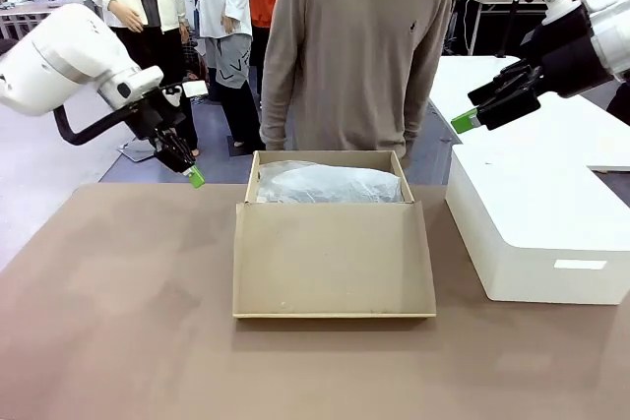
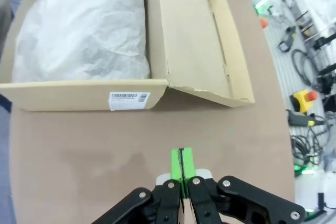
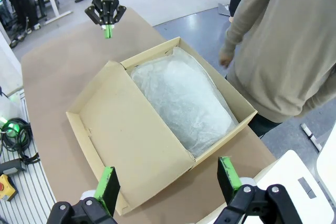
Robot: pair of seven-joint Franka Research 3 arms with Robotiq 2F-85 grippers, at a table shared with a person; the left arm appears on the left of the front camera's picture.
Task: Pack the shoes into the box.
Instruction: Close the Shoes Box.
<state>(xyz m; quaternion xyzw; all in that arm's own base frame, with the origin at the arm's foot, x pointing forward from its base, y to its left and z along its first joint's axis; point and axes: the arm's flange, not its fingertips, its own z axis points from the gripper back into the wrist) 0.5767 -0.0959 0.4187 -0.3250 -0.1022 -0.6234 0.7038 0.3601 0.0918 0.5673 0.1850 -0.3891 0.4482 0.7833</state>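
Note:
The brown cardboard box (image 1: 333, 261) stands open mid-table, its flap lid folded down toward me. Crumpled white tissue paper (image 1: 330, 184) fills the box and hides what lies under it; the shoes are out of view. My left gripper (image 1: 195, 177) hangs shut and empty above the table, off the box's far left corner. In the left wrist view that gripper (image 2: 182, 163) points at bare table beside the box (image 2: 79, 95). My right gripper (image 1: 471, 121) hovers open and empty, high to the right of the box. In the right wrist view it (image 3: 168, 178) looks down on the box (image 3: 126, 129) and tissue paper (image 3: 184, 98).
A larger white rectangular box (image 1: 532, 223) lies on the table's right side, close to the cardboard box. A person (image 1: 354, 46) in a grey-brown sweater stands at the far edge behind the box, one hand (image 3: 227, 56) hanging near it. Bare table stretches left and front.

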